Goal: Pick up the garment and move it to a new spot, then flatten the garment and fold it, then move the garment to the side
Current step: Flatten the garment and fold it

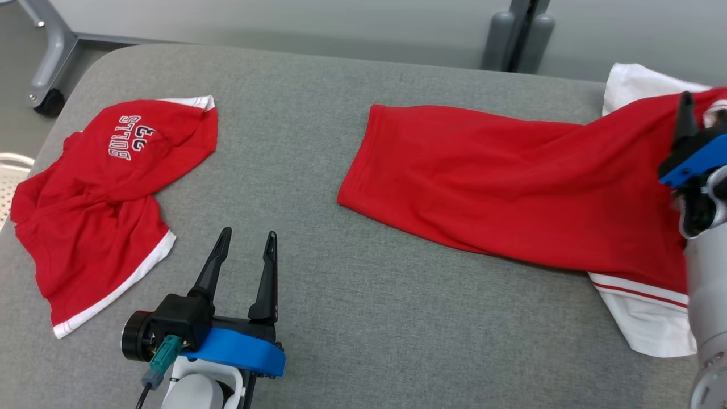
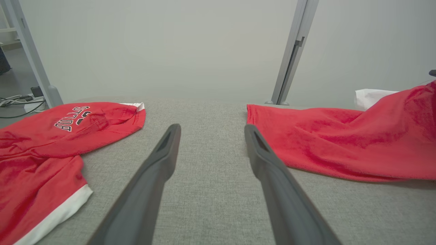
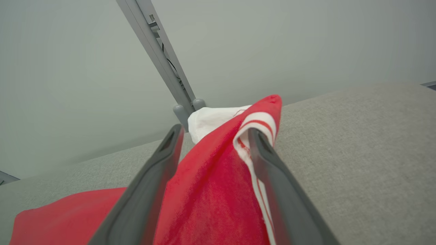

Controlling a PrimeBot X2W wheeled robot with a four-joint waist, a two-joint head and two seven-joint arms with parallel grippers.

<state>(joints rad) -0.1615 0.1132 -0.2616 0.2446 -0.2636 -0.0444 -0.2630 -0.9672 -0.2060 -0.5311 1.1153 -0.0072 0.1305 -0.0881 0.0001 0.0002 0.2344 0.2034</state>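
While garment (image 3: 204, 190) bunches between its jaws, right claw (image 3: 214, 131) spread wide; left claw (image 1: 249, 233) spread, holding nothing

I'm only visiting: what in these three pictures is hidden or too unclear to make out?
- Head view: the long red garment with white trim runs beneath the pale forearm and off the right edge, so its end is hidden.
- Right wrist view: cloth bunches inside the right gripper, between its dark fingers; contact cannot be told.
- Left wrist view: a fold cuts off the number beside BULLS on the crumpled red garment.
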